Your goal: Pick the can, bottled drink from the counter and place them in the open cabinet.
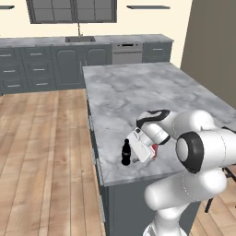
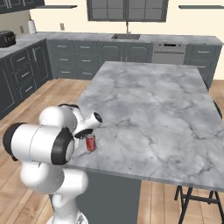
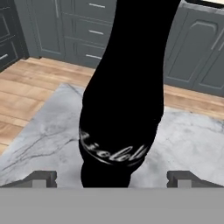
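bottle [image 3: 122, 96]: upright on counter [image 1: 138, 92], between the claw's fingertips [image 3: 41, 178]
claw [image 3: 111, 179]: spread wide, released
can [image 2: 90, 142]: just beside

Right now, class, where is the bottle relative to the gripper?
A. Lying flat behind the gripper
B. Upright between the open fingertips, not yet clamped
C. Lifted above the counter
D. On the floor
B: in the hand view the bottle stands upright on the counter, with the gripper open, a fingertip on either side.

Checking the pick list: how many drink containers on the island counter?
2. The bottled drink stands near the counter's front edge, between the open gripper's fingertips; the can stands right beside it, partly behind the hand.
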